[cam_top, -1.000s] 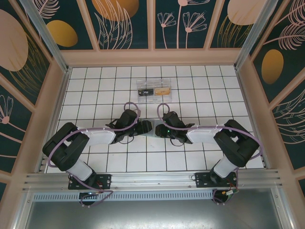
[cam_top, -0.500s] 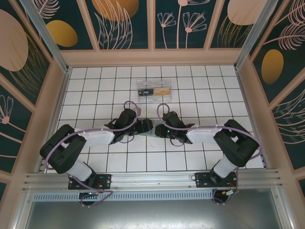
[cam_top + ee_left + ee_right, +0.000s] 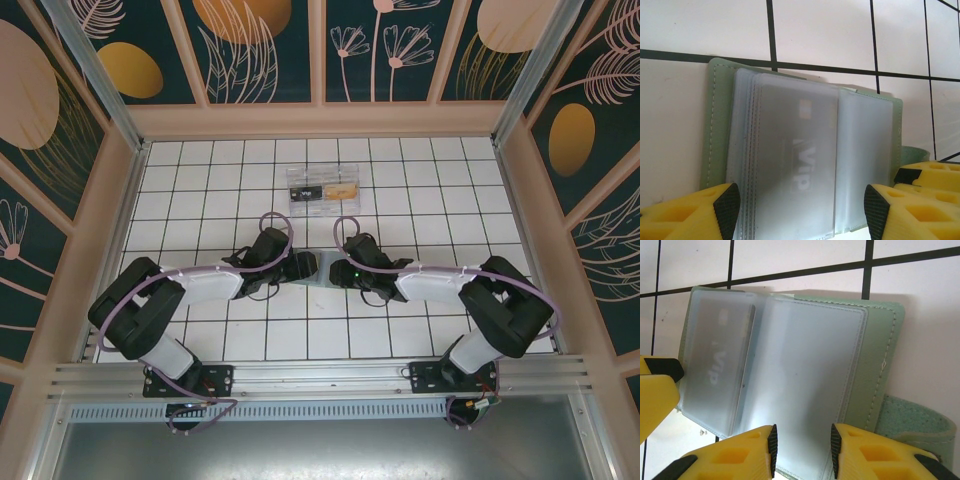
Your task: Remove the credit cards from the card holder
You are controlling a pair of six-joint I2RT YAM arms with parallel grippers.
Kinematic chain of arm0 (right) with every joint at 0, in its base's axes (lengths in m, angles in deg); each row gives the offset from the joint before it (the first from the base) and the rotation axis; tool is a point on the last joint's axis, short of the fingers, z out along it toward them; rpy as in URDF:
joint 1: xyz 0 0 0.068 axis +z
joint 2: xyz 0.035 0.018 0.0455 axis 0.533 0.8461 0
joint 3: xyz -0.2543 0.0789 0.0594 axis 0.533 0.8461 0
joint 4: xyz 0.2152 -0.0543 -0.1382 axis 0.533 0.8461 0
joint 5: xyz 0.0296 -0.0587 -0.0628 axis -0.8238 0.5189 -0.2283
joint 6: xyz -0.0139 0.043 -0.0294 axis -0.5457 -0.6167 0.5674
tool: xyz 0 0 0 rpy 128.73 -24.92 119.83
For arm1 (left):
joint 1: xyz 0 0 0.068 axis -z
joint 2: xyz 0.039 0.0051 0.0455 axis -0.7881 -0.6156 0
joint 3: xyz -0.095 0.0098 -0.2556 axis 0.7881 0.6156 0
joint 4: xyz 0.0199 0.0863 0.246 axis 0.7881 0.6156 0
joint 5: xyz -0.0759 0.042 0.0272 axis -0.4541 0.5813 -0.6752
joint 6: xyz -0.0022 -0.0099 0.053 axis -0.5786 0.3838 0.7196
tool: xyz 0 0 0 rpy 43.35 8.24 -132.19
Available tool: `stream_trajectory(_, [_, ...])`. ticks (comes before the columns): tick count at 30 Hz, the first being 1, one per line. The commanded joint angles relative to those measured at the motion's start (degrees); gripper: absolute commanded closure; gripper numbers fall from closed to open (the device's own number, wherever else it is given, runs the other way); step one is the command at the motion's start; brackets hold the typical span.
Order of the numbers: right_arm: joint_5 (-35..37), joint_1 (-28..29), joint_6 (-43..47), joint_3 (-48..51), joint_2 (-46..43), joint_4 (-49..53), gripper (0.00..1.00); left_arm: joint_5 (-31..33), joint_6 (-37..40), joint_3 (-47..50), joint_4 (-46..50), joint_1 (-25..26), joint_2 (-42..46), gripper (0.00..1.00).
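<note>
Two-handed at the card holder (image 3: 712, 125): widens left fingers (image 3: 685, 215) astride the sleeved VIP card (image 3: 800, 165), readying its extraction, with right fingers (image 3: 730, 460) narrowly apart, grip uncertain.

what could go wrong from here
The VIP card sits inside one of the frosted sleeves, so the left gripper may pinch the sleeve stack, not the card. The card holder lies loose on the tiled table; unless the right gripper pins it, pulling may drag it.
</note>
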Motion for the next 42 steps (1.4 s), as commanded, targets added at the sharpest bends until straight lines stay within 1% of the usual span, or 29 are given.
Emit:
stream_trajectory(1, [0.6, -0.5, 0.0, 0.1, 1.4, 0.3, 0.64, -1.2, 1.1, -1.1, 0.0, -0.1, -1.0, 0.31])
stream_trajectory(11, [-0.5, -0.5, -0.2, 0.4, 3.0, -1.2, 0.64, -5.0, 1.7, -1.3, -2.1, 0.5, -2.1, 0.31])
stream_trajectory(15, [-0.7, -0.5, -0.3, 0.6, 3.1, -1.4, 0.64, -6.0, 1.7, -1.4, -3.0, 0.8, -2.0, 0.29])
stream_trajectory(19, [-0.7, -0.5, -0.4, 0.8, 3.0, -1.4, 0.64, -6.8, 1.9, -1.4, -3.6, 1.0, -1.8, 0.24])
stream_trajectory(26, [-0.7, -0.5, -0.4, 0.9, 3.0, -1.5, 0.64, -7.9, 1.6, -1.0, -5.1, 1.0, -1.9, 0.03])
stream_trajectory(32, [-0.7, -0.5, -0.4, 0.9, 2.9, -1.4, 0.64, -9.5, 0.9, -0.9, -6.7, 1.0, -2.6, 0.04])
stream_trajectory(34, [-0.7, -0.5, -0.4, 0.9, 2.9, -1.4, 0.64, -8.7, 0.9, -1.1, -6.1, 1.1, -2.5, 0.05])
stream_trajectory(39, [-0.4, -0.5, -0.3, 0.9, 2.6, -1.1, 0.64, -0.8, 2.7, -2.1, 0.9, 1.0, 1.1, 0.05])
stream_trajectory(42, [-0.5, -0.5, -0.4, 0.9, 2.6, -1.1, 0.64, 2.1, 3.5, -2.4, 3.2, 1.0, 3.5, 0.06])
